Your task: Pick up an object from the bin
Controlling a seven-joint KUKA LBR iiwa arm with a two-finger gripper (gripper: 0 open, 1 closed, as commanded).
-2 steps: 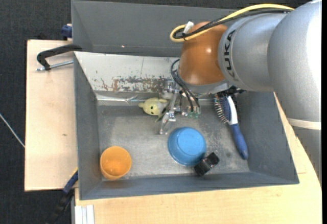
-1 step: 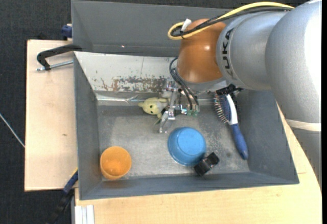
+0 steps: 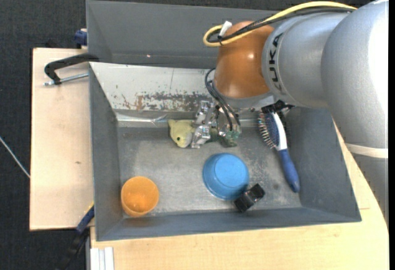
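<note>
One pale yellow lump (image 3: 181, 133) beside fingers (image 3: 202, 131)

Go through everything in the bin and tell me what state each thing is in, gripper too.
gripper: down low in the bin, beside the pale yellow lump.
pale yellow lump: lying on the floor by the far wall.
orange cup: upright, mouth up, near-left corner.
blue bowl: resting on the floor, touching the black piece.
black piece: lying by the near wall.
hairbrush: lying along the right wall, blue handle nearest.
</note>
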